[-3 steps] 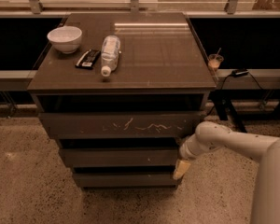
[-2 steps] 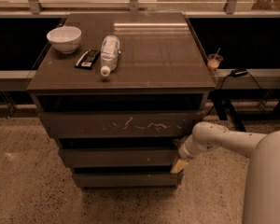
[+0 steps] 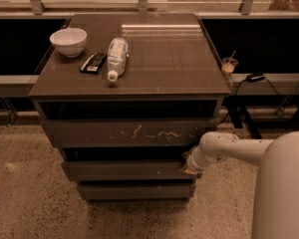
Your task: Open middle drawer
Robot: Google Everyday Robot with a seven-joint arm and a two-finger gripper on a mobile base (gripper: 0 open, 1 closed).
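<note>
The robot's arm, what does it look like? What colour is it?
The arm is smooth, creamy-white and tube-shaped with a rounded elbow; no cables or markings show. Its small tan-tipped gripper sits at the right end of the plain dark grey-brown middle drawer.

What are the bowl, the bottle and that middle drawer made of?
The bowl: smooth white, likely ceramic, maybe plastic. The bottle: see-through with a white cap, so probably clear plastic. The middle drawer: matte dark grey-brown front, possibly laminate or painted board. The gripper sits at its right end.

Dim warm light, glare on cabinet top [image 3: 164, 59], end effector [image 3: 189, 170] in shadow beside middle drawer [image 3: 124, 171].
</note>
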